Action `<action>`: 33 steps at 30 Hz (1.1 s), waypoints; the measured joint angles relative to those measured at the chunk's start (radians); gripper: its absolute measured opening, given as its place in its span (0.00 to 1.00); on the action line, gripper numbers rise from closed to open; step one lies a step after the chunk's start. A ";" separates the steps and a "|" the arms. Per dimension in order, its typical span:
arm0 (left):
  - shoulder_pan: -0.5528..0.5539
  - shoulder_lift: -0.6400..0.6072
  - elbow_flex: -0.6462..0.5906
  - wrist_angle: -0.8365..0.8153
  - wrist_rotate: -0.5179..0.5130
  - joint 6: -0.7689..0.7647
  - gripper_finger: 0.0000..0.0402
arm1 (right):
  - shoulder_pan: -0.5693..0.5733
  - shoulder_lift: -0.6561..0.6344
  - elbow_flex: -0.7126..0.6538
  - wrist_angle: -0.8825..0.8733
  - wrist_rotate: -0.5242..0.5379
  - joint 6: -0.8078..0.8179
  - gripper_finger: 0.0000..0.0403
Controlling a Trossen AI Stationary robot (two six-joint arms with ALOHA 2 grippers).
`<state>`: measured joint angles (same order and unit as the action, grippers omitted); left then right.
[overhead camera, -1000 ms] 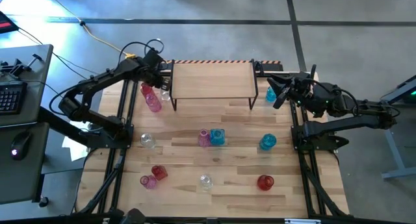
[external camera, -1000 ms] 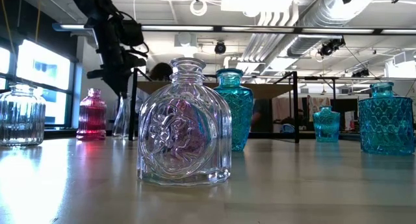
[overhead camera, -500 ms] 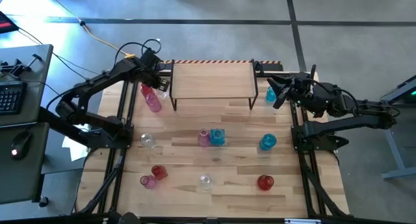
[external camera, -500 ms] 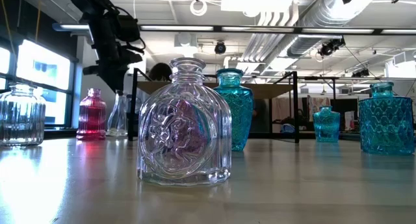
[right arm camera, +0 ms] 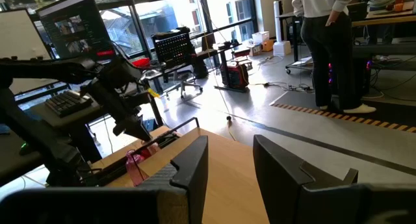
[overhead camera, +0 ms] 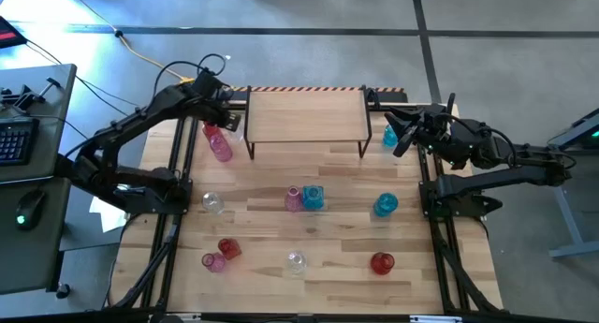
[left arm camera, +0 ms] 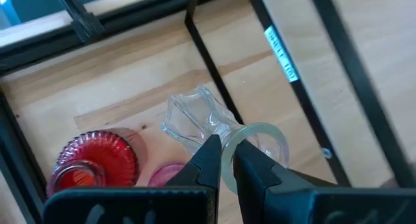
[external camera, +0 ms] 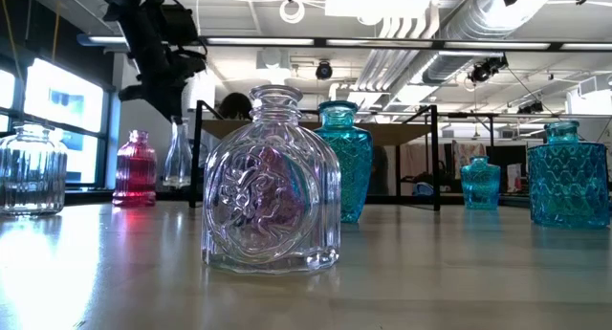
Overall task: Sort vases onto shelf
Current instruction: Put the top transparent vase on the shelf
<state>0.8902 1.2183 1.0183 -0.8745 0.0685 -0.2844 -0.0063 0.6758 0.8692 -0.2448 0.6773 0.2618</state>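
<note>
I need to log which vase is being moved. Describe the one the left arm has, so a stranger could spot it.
Find the raised wooden shelf at the table's far edge, then its left legs. There the left tool pinches a clear vase by the neck. Unlike the pink vase beside it, it is colourless and lifted off the table.

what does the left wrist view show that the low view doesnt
Only the left wrist view shows close up from above the left end effector shut on the clear vase at its neck, and a red vase on the tabletop below it. Only the low view shows the purple-tinted vase close up and the blue vases behind it. Both show the held clear vase lifted beside the shelf.
</note>
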 joint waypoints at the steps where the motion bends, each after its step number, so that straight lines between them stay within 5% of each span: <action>1: 0.000 -0.015 0.000 0.001 0.000 0.000 0.04 | 0.000 0.000 0.000 0.000 0.000 0.000 0.27; 33: 0.000 -0.314 0.002 0.073 -0.050 -0.108 0.04 | 0.000 0.000 0.000 0.000 0.000 0.000 0.27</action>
<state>0.8898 0.9040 1.0203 -0.8013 0.0185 -0.3920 -0.0063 0.6757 0.8695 -0.2451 0.6773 0.2619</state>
